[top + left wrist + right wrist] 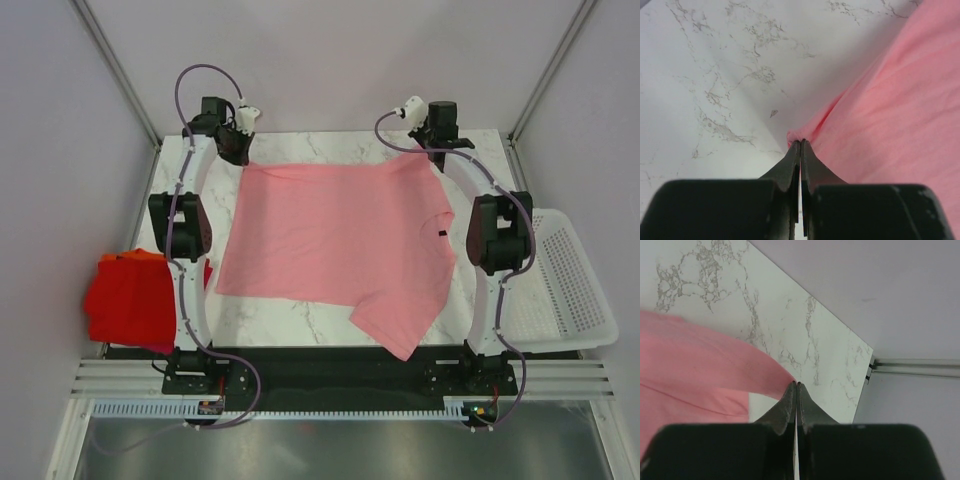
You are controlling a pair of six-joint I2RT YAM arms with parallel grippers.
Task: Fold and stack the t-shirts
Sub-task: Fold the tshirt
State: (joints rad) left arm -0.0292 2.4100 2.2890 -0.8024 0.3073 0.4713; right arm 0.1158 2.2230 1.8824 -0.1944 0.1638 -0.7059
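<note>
A light pink t-shirt lies spread on the marble table, one sleeve hanging toward the near edge. My left gripper is shut on the shirt's far left corner; the left wrist view shows the pink cloth pinched at the gripper's tips. My right gripper is shut on the far right corner; the right wrist view shows the pink cloth stretched from its tips. Folded red and orange t-shirts lie stacked at the table's left edge.
A white perforated plastic basket stands off the table's right edge. The marble table shows bare at the front and along the far strip. Grey enclosure walls and frame posts surround the table.
</note>
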